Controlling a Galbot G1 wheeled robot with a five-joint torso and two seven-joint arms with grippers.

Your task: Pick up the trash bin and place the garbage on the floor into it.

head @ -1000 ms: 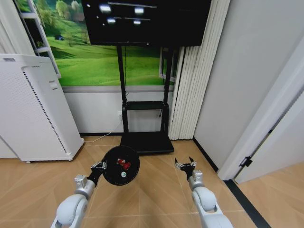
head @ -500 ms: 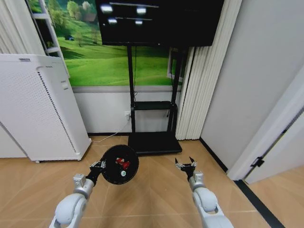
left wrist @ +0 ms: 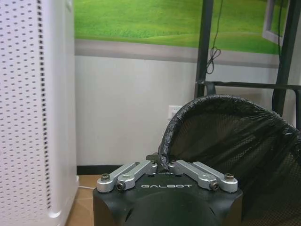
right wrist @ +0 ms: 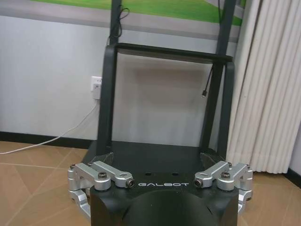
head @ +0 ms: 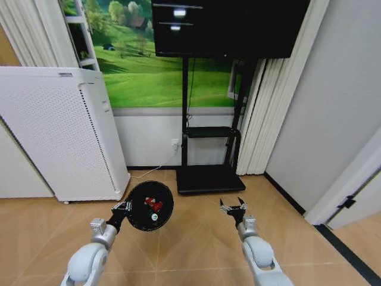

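Swinging left, the head camera brings more white appliance (head: 59,131) into sight. Left gripper (left wrist: 163,165) stays clamped on the trash bin (head: 150,205) rim, garbage (head: 155,205) inside; right gripper (head: 233,207) hangs spread, empty.

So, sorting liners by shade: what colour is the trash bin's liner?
Black, clearest in the left wrist view: trash bin, held by the left gripper.
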